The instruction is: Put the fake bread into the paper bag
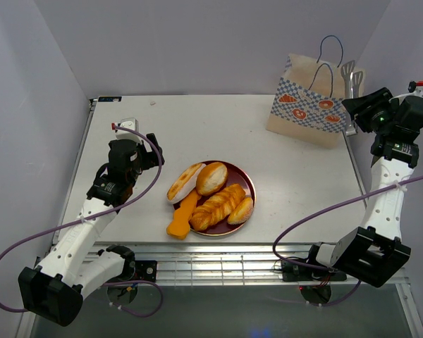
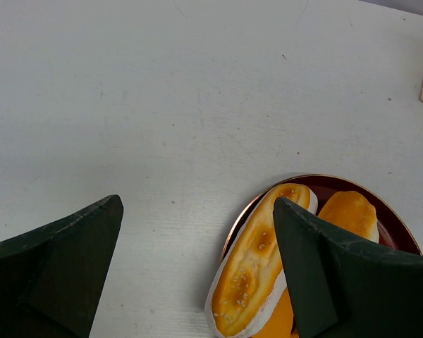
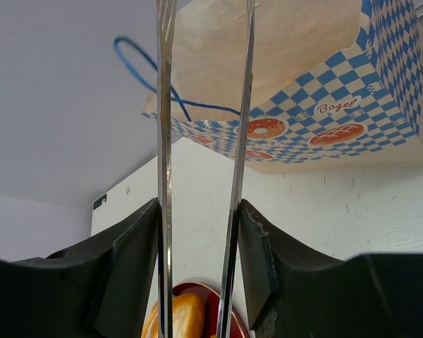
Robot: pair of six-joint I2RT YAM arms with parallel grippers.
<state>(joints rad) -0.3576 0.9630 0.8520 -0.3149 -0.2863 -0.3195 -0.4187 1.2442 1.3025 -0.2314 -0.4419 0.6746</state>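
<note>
Several pieces of fake bread lie on a dark red plate (image 1: 248, 182): an oval roll (image 1: 185, 182), a round bun (image 1: 211, 177), a braided loaf (image 1: 217, 206) and an orange wedge (image 1: 182, 215) hanging over the plate's front-left rim. The paper bag (image 1: 309, 102) stands at the back right, blue handles up. My right gripper (image 3: 199, 211) is raised near the bag and part open around metal tongs (image 3: 164, 141), whose two arms stand slightly apart and point at the bag (image 3: 303, 84). My left gripper (image 2: 197, 204) hangs open just left of the plate, with the oval roll (image 2: 257, 264) beside its right finger.
The tongs' tips (image 1: 351, 77) rise beside the bag's right edge. The bag stands close to the table's back right corner. Purple cables loop from both arms near the table's front edge. Grey walls close in the back and sides.
</note>
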